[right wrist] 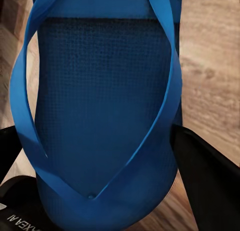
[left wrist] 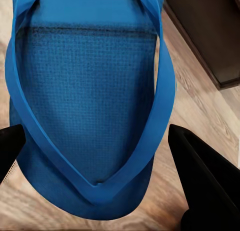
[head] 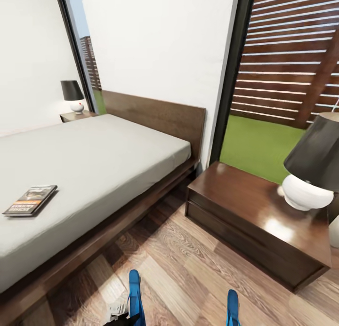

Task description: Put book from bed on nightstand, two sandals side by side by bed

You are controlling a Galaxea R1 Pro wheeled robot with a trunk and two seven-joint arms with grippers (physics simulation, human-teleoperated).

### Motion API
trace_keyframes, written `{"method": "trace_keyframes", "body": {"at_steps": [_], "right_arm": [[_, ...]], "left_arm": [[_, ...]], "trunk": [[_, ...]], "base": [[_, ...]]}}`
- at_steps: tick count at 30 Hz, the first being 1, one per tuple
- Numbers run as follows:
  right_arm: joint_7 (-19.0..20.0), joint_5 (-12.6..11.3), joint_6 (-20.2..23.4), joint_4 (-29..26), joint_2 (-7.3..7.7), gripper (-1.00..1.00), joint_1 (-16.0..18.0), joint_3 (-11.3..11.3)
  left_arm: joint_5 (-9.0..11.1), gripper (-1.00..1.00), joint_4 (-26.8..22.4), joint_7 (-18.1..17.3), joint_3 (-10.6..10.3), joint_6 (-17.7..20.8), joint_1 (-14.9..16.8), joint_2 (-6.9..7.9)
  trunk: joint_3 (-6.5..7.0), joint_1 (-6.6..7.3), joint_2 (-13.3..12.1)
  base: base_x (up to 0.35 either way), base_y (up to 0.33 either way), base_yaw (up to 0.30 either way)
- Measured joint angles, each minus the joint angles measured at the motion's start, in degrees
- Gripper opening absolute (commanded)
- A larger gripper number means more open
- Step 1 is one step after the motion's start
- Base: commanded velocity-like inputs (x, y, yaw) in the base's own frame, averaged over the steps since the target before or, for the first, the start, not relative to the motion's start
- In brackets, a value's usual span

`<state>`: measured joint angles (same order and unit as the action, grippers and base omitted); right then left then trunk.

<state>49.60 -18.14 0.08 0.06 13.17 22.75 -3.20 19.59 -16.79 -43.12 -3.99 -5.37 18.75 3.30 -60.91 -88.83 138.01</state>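
Note:
The book (head: 31,200), dark with an orange band, lies flat on the grey mattress of the bed (head: 103,156), near its left part. One nightstand (head: 245,208) stands right of the bed, and another (head: 75,115) sits far behind it. Two blue sandals show edge-on at the bottom of the head view, one on the left (head: 135,295) and one on the right (head: 232,308), both above the floor. My left gripper (left wrist: 92,136) is shut on a sandal (left wrist: 90,91), with black fingers (left wrist: 200,176) at its sides. My right gripper (right wrist: 95,133) is shut on the other sandal (right wrist: 100,91).
A black-shaded lamp (head: 310,175) with a white base stands on the near nightstand's right part, and a similar lamp (head: 73,96) on the far one. Wood-plank floor (head: 188,269) runs between bed and nightstand. A tall dark-framed window (head: 282,81) is behind.

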Motion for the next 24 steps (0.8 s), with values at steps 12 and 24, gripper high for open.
{"method": "trace_keyframes", "body": {"at_steps": [12,24], "right_arm": [[0.01,-0.05,0.00,0.00,0.00,-1.00,0.00,-0.05],[-0.04,-0.09,0.00,0.00,0.00,-1.00,0.00,-0.08]], "left_arm": [[0.00,-1.00,0.00,0.00,-0.03,0.00,0.00,0.00],[-0.05,-1.00,0.00,0.00,-0.06,-0.01,0.00,0.00]], "trunk": [[-0.32,0.00,0.00],[-0.64,0.00,0.00]], "base": [[0.000,0.000,0.273],[0.000,0.000,0.273]]}}
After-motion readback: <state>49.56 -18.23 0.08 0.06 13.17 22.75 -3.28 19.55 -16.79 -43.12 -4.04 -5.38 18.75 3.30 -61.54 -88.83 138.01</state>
